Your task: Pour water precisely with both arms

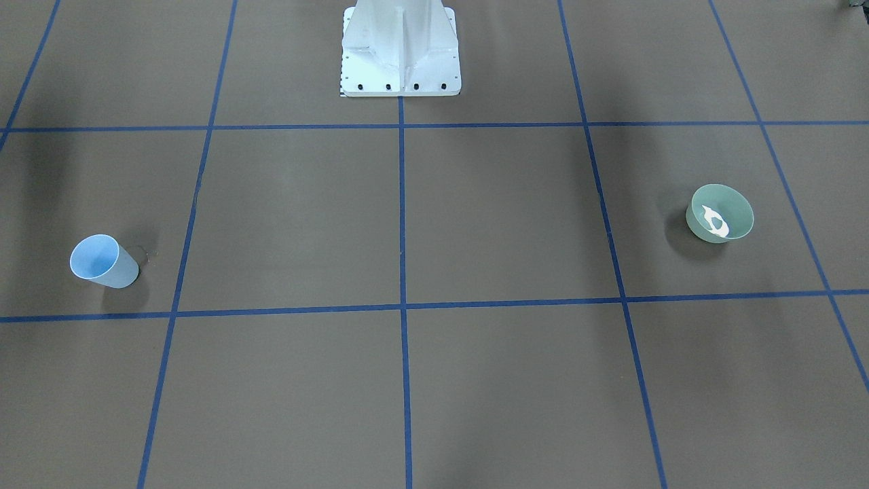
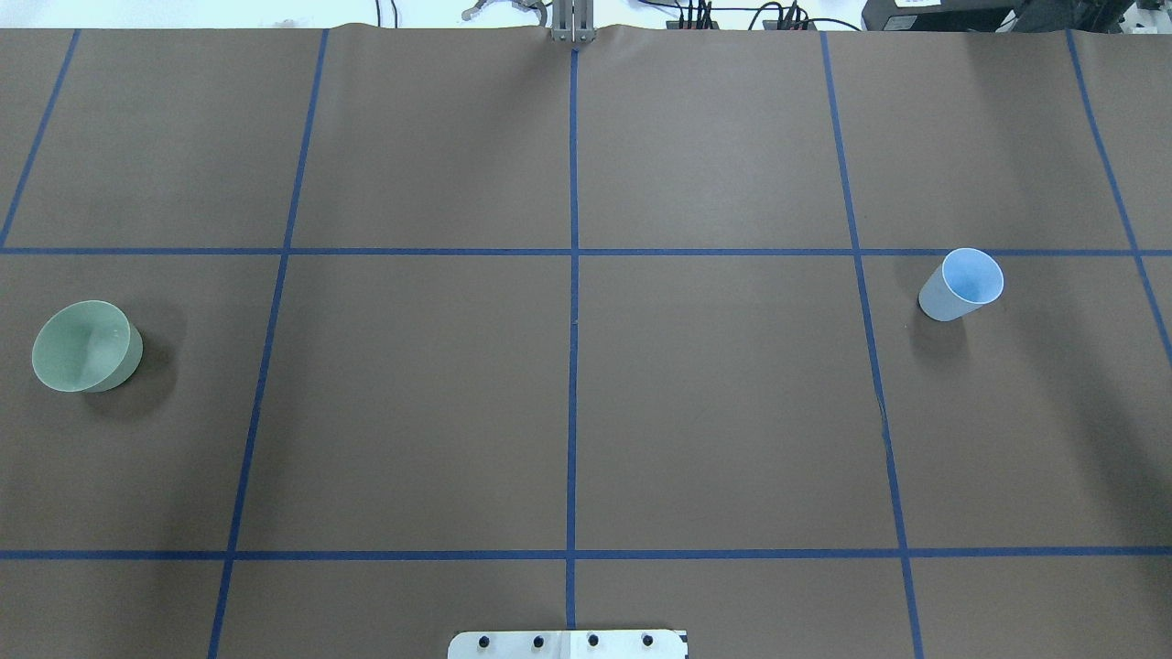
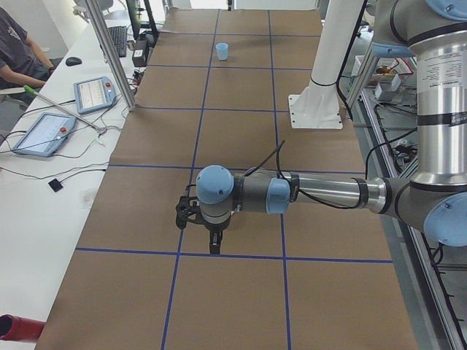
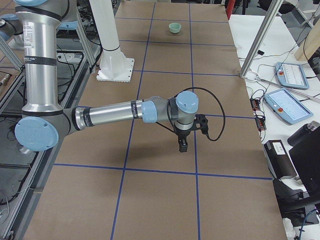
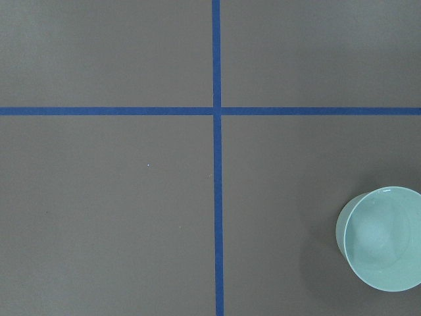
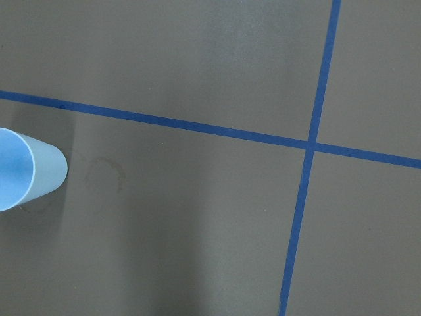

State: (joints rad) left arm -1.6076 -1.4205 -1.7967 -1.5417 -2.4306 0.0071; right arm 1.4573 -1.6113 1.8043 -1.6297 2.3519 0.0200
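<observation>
Brown taped table [image 2: 714, 412], green bowl [image 2: 87, 346] left, blue cup [image 2: 961, 284] right, white pedestal [image 1: 400, 54] between.

- The worktop [image 2: 412, 412] looks like dull brown paper.
- Its blue lines [image 2: 573, 366] look like tape.
- The blue cup [image 2: 960, 284] and green bowl [image 2: 84, 348] look like smooth plastic.
- The left arm [image 3: 328, 193] and right arm [image 4: 107, 116] have shiny metal tubes.
- The pedestal [image 1: 400, 51] is white painted metal.
</observation>
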